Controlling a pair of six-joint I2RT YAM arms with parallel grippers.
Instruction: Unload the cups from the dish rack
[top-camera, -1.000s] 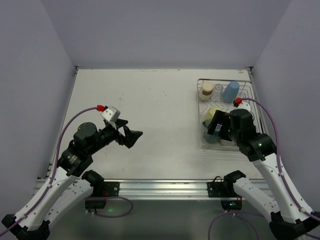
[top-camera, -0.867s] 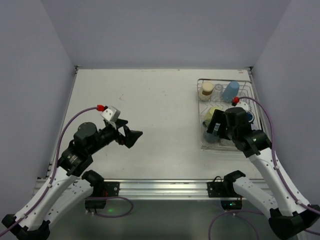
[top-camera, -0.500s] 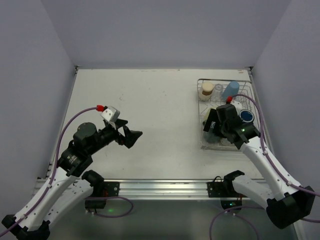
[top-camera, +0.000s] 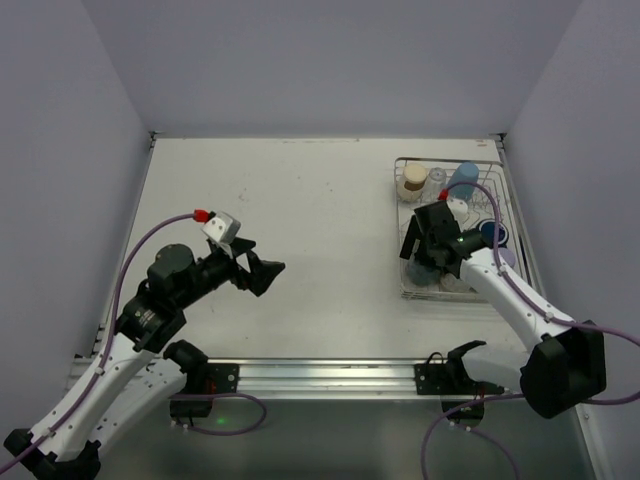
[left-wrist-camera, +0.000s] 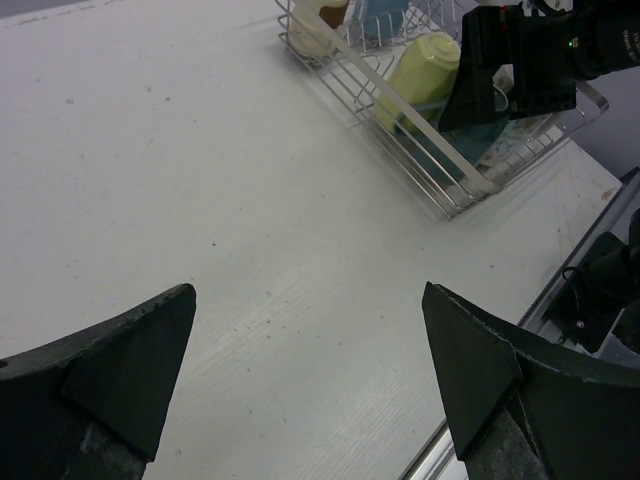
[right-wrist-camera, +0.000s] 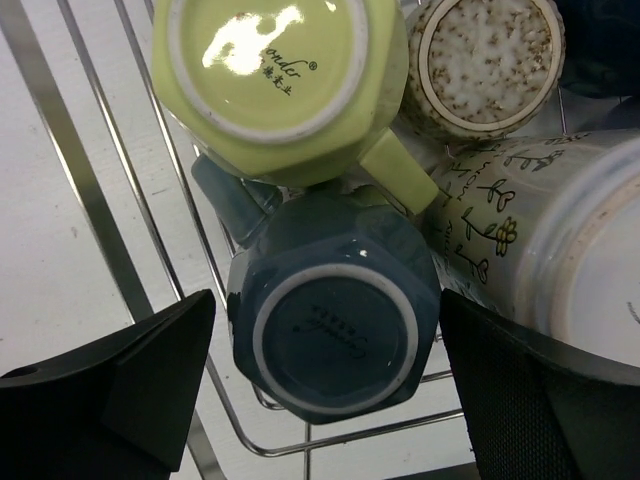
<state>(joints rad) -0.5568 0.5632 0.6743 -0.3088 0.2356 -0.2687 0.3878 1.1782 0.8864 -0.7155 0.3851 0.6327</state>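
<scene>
Four cups crowd the right wrist view, packed in the near end of the dish rack (right-wrist-camera: 63, 150), which sits at the far right of the table (top-camera: 300, 200). They are a lime-green mug (right-wrist-camera: 270, 80), a dark blue mug (right-wrist-camera: 335, 330) just below it, a speckled cup (right-wrist-camera: 490, 60) and a floral white cup (right-wrist-camera: 530, 240). The first three sit base-up, as draining cups would. The right gripper (right-wrist-camera: 325, 300) hangs over the blue mug with its jaws apart, one finger on each flank; whether the pads touch yet I cannot tell. That mug looks the sensible pick, being outermost, with flat sides free for the fingers (its handle points away toward the green mug). The left gripper (left-wrist-camera: 305, 370) hovers over bare table, well apart from the rack. Its jaws are spread wide and empty, probably to keep clear.
</scene>
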